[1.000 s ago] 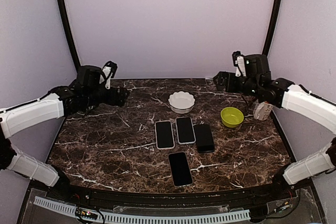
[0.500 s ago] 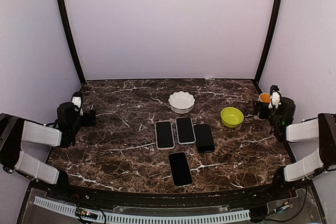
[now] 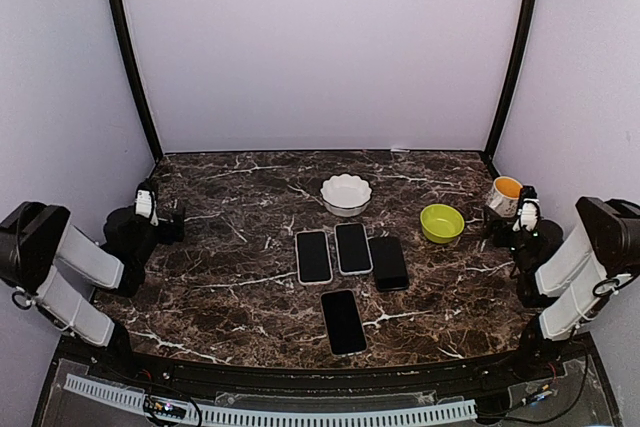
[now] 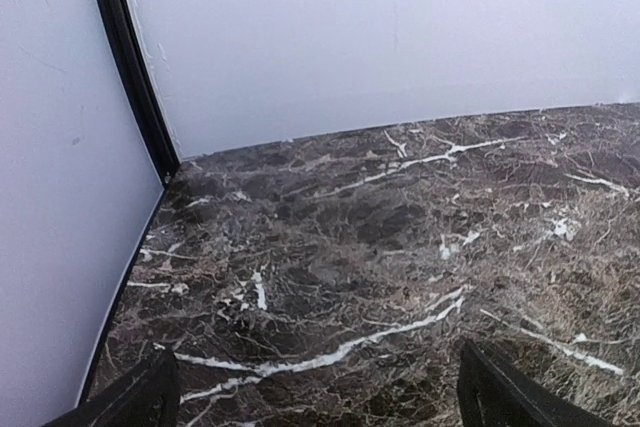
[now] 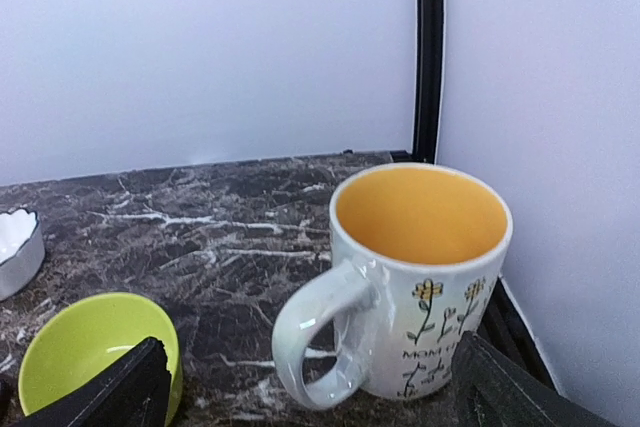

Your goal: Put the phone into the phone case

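Flanking the white bowl (image 3: 345, 194), the left gripper (image 4: 315, 392) and right gripper (image 5: 310, 382) are held wide open, nothing gripped.

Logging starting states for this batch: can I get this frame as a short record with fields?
left gripper: open, empty, far left
right gripper: open, empty, facing mug
row: three flat phones or cases side by side, centre
front piece: flat, black, alone, nearer than row
bowls: white bowl, green bowl, beyond row
task: not started
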Available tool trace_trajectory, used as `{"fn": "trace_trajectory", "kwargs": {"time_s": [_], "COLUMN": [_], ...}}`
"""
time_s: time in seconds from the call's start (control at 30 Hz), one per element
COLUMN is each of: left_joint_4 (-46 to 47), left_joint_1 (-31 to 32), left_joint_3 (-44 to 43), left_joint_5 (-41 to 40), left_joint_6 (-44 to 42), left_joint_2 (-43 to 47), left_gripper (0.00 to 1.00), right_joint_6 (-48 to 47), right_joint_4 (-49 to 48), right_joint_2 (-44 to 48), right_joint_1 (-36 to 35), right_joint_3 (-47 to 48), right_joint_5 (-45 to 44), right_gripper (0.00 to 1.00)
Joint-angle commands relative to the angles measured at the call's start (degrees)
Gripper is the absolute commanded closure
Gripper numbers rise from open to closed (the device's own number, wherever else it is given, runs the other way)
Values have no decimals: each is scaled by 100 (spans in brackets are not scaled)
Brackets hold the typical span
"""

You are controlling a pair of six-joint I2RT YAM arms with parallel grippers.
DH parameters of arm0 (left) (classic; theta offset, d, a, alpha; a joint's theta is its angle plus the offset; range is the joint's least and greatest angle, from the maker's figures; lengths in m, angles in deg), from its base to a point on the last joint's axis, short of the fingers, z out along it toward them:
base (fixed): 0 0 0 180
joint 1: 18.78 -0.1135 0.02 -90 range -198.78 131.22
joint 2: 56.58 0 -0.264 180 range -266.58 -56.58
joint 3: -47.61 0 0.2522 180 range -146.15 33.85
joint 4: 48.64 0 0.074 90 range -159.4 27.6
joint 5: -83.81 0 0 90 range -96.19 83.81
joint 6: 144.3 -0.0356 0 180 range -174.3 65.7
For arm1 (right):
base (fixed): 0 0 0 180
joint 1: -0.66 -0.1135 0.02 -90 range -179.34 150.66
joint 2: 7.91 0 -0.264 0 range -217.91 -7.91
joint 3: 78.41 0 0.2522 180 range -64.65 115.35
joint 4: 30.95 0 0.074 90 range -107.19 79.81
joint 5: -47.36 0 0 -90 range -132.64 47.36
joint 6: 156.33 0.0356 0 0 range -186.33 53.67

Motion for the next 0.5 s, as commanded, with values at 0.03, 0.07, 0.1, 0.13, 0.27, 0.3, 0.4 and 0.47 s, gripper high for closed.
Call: {"fn": "trace_trajectory", "kwargs": {"time_s": [0.03, 0.07, 0.1, 0.13, 0.27, 0.3, 0.4, 0.47], "left_joint_4": [852, 799, 1024, 995, 891, 770, 823, 757], "left_joint_1": [-100, -123, -154, -159, -186, -189, -205, -215], "left_joint_3": [-32, -108, -98, -109, -152, -164, -169, -180], "left_joint_5": [286, 404, 495, 504, 584, 584, 637, 637], "left_joint_6": [-164, -156, -165, -156, -126, -110, -110, -98], "left_joint_2": [-644, -652, -770, -759, -753, -716, -744, -717], "left_gripper": [1, 1, 1, 1, 1, 1, 1, 1], "right_joint_6": [22, 78, 115, 126, 184, 206, 210, 200], "right_joint_4": [-521, -494, -520, -533, -926, -1109, -1232, -1068], "right_joint_2": [70, 59, 45, 45, 45, 7, -37, -8], "right_joint_1": [33, 29, 25, 24, 18, 15, 7, -18], "right_joint_3": [152, 174, 181, 175, -38, -129, -154, -82], "right_joint_5": [5, -132, -220, -259, -478, -519, -527, -528], "right_gripper": [1, 1, 2, 1, 2, 2, 1, 1]}}
